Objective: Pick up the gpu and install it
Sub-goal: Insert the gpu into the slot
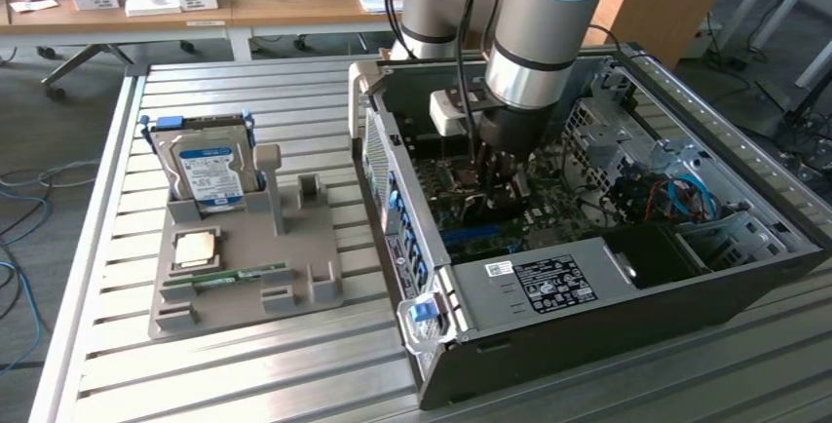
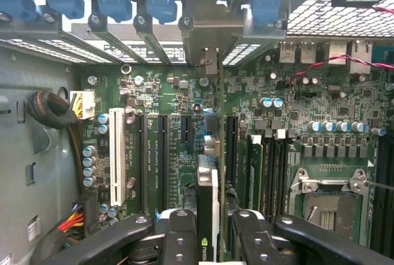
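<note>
One hard drive [image 1: 208, 172] stands in its holder [image 1: 247, 291] at the exterior view's left; rightward, inside the computer case [image 1: 547, 291], the gripper [image 2: 212, 234] has its jaws clamped on the gpu [image 2: 208, 194], edge-on over the motherboard [image 2: 166, 86]. Pickup looks done; seating seems unfinished.

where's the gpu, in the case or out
In the case: the tool grips the gpu on edge over the motherboard. Seated or not: cannot tell.

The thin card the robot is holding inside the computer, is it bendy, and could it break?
The thin flat graphics card is probably stiff: it stands straight on edge in the black gripper. Being so slim, it is likely light. It may be fragile, since its bare circuit board edge shows, so hard squeezing could harm it.
</note>
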Controlling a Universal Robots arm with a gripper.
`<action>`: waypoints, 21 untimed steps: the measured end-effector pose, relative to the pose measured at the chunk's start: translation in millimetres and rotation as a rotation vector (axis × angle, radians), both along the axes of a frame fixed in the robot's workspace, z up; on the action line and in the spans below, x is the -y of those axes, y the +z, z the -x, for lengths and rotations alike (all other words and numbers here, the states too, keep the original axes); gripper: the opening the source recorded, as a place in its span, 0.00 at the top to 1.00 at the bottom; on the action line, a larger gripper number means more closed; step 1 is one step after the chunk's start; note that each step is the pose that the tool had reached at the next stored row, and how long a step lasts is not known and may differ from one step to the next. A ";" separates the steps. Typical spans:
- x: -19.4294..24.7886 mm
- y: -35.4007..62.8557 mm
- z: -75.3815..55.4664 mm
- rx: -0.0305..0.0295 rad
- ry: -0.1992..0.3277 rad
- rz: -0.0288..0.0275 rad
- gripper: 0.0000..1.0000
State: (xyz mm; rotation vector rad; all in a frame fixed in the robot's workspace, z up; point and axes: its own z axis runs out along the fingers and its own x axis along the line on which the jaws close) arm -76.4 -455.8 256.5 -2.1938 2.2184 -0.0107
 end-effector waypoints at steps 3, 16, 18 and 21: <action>0.0 -0.4 0.0 0.0001 -0.011 0.0000 0.73; 2.0 -3.6 1.4 0.0001 -0.011 0.0000 0.73; 2.1 -4.1 1.4 0.0000 -0.011 0.0002 0.73; 2.0 -4.5 1.4 0.0001 -0.011 -0.0001 0.73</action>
